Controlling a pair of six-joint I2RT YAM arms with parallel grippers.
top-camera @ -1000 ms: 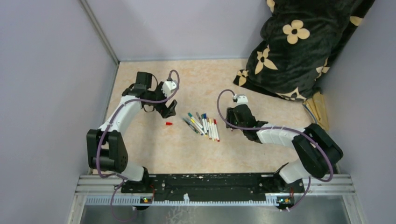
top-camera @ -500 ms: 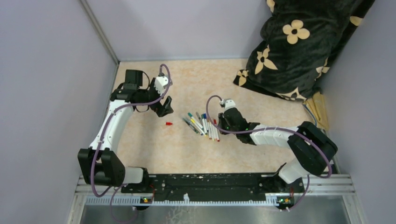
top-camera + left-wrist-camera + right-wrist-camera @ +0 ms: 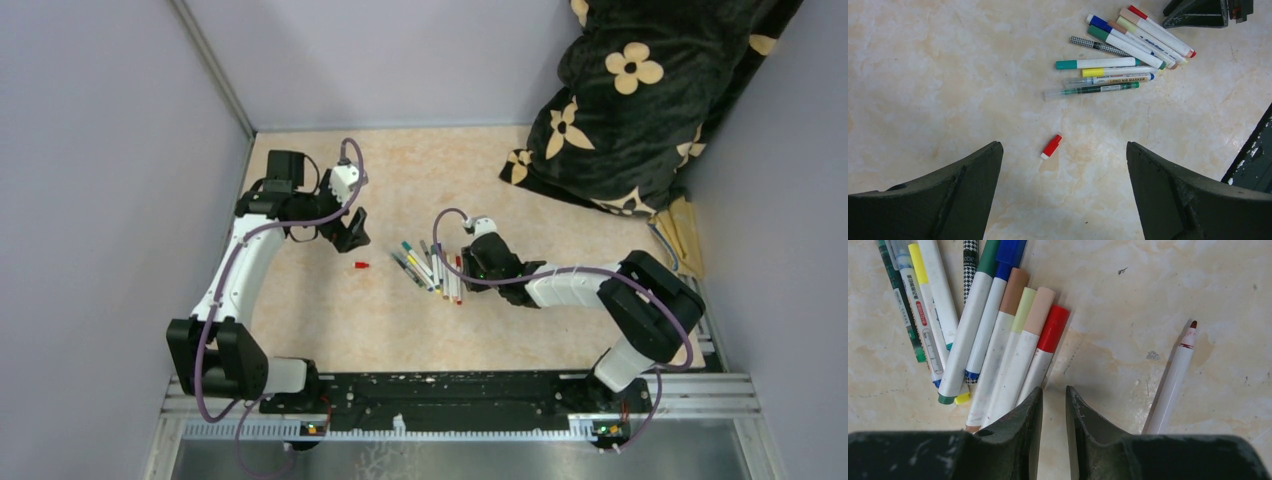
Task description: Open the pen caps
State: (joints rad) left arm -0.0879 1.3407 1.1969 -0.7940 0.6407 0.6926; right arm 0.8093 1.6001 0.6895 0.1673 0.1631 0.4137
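Pen caps (image 3: 1040, 310), smooth short cylinders, sit on the fanned plastic pens (image 3: 968, 355) just ahead-left of the right gripper (image 3: 1054, 395). Its dark wedge fingers are nearly together, gripping nothing. A loose red cap (image 3: 1051, 146) lies on the marbled table (image 3: 948, 75) well below the wide-spread, empty fingers of the left gripper (image 3: 1063, 150). An uncapped white pen (image 3: 1173, 380) lies right of the right fingers.

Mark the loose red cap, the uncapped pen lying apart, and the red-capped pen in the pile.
loose red cap (image 3: 1051, 146): left wrist view, middle of its red body.
uncapped pen (image 3: 1172, 379): right wrist view, mid white barrel.
red-capped pen (image 3: 1041, 361): right wrist view, white barrel just below its cap.
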